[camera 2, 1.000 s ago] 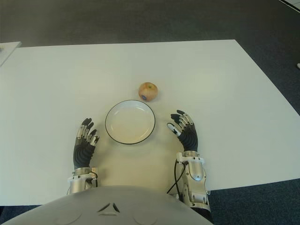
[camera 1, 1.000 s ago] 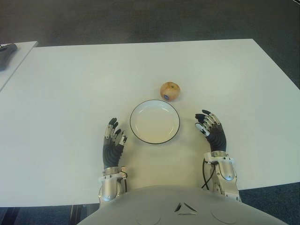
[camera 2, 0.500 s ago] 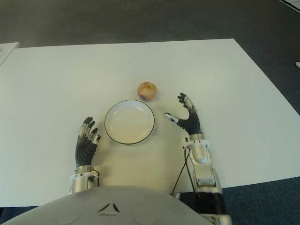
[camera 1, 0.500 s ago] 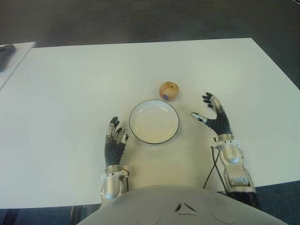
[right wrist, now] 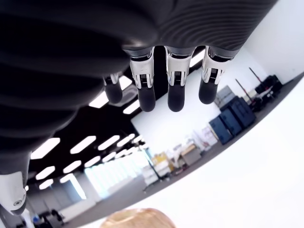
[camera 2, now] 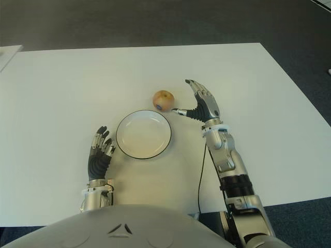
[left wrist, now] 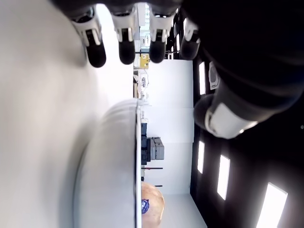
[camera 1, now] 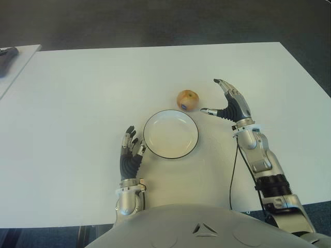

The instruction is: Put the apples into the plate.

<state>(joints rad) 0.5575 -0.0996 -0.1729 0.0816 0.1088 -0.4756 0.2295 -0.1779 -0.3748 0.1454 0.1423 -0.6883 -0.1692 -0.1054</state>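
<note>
Apple (camera 1: pixel 187 99) on white table (camera 1: pixel 77 103) at one o'clock of empty plate (camera 1: pixel 170 134), right hand (camera 1: pixel 230 103) spread open just beside it at three o'clock, holding nothing, left hand (camera 1: pixel 131 153) relaxed, empty, at eight o'clock of plate

Apple behind the plate, one hand on each side

On the table (camera 1: pixel 77 93), the plate (camera 1: pixel 170 134) sits about midway between the front and back edges, with the apple (camera 1: pixel 187 99) just behind it and slightly right, apparently not touching its rim. The right hand (camera 1: pixel 229 103) is just right of the apple, fingers spread, thumb toward it. The left hand (camera 1: pixel 130 152) shows just left of the plate, fingers relaxed.
</note>
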